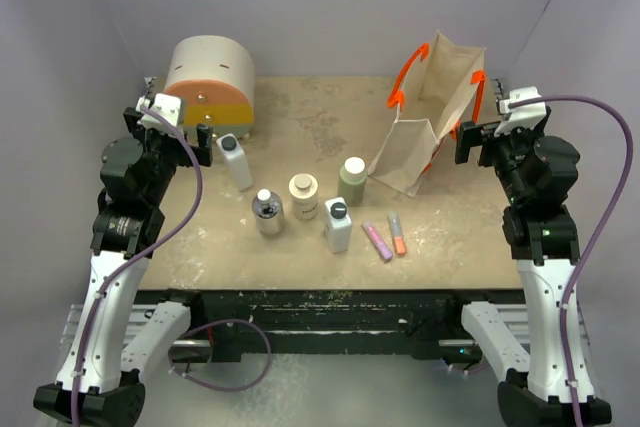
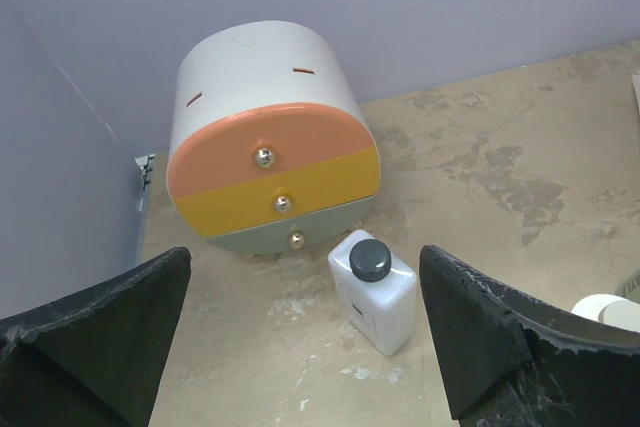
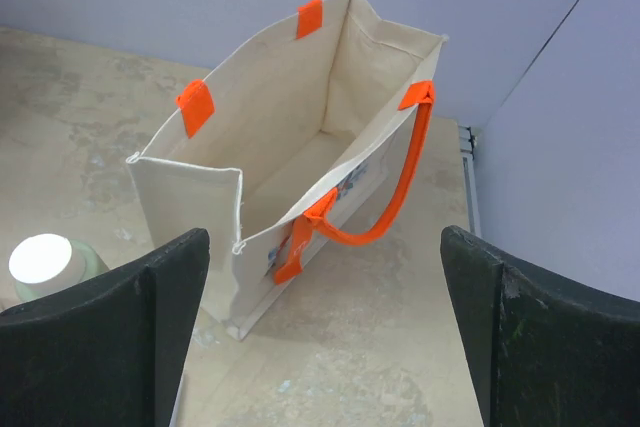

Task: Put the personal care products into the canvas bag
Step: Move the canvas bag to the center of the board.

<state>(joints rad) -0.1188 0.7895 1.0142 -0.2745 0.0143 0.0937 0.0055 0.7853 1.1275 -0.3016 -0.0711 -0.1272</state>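
Observation:
The beige canvas bag [image 1: 430, 117] with orange handles stands open at the back right and also shows in the right wrist view [image 3: 290, 137]. One white bottle with a black cap [image 1: 236, 162] stands near the drawer box; it also shows in the left wrist view [image 2: 375, 292]. A clear-grey bottle [image 1: 267, 212], a cream jar [image 1: 303, 196], a green bottle [image 1: 352, 180] and a second white bottle [image 1: 338, 225] stand mid-table. My left gripper [image 2: 305, 347] is open and empty above and before the first white bottle. My right gripper [image 3: 325, 347] is open and empty beside the bag.
A round cream, orange and yellow drawer box [image 1: 210, 82] stands at the back left. A pink tube [image 1: 377, 240] and an orange tube [image 1: 397, 233] lie near the front edge. Purple walls enclose the table on three sides.

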